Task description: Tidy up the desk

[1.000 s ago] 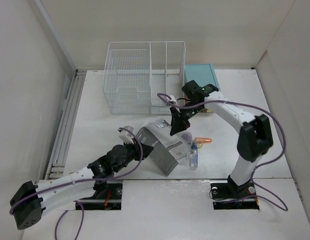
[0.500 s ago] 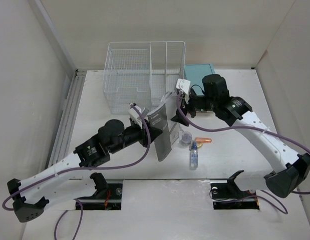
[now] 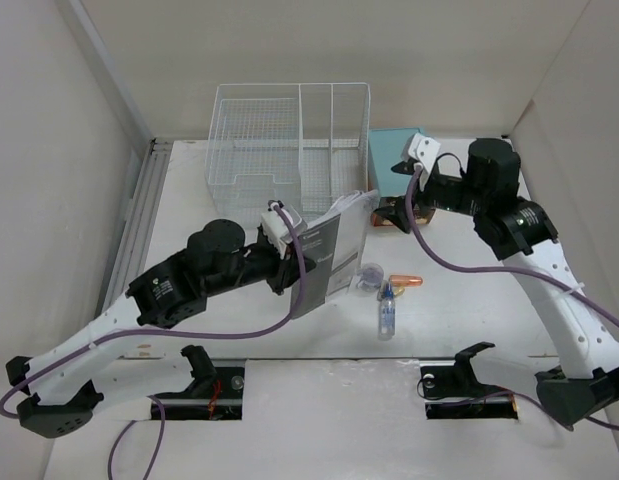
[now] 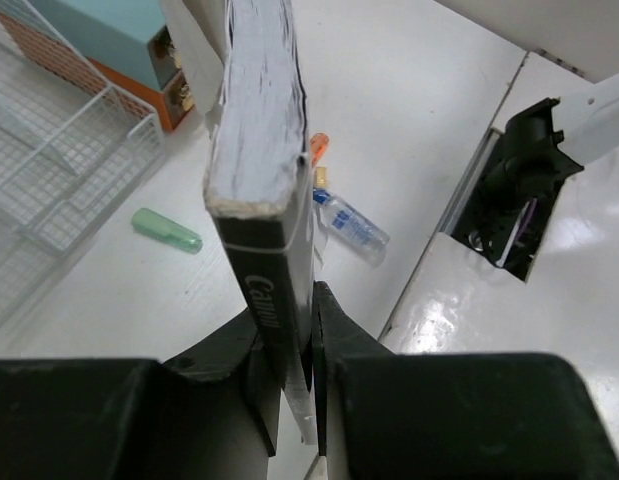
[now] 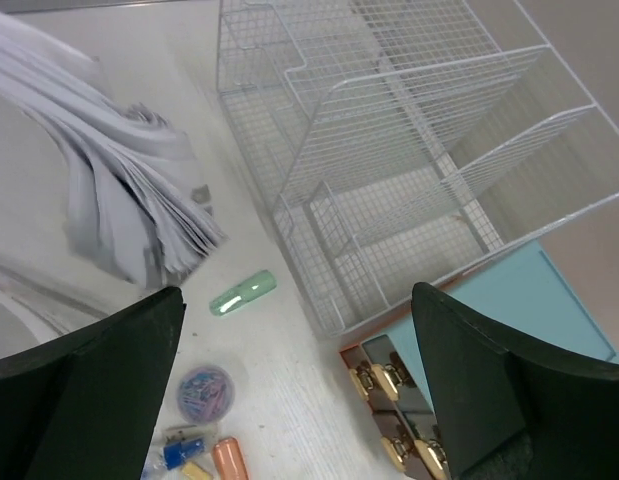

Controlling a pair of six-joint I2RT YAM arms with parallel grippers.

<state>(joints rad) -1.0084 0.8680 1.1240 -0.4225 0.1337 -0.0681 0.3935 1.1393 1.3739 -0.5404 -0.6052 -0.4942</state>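
The desk is a white tabletop. My left gripper is shut on the left edge of a thick book and holds it upright over the middle of the desk. In the left wrist view the book shows "Canon" on its dark spine, pinched between my fingers, with its pages fanning at the top. My right gripper hangs open and empty to the right of the book, beside the teal box. Its fingers stand wide apart, with nothing between them.
A white wire rack stands at the back, with the teal drawer box on its right. A green cap-like piece, a round tub of clips, an orange piece and a small blue-capped bottle lie loose near the book.
The left arm raised the book from lying slanted to upright and carried it toward the rack. The right gripper opened, let go of the book and drew back to the right.
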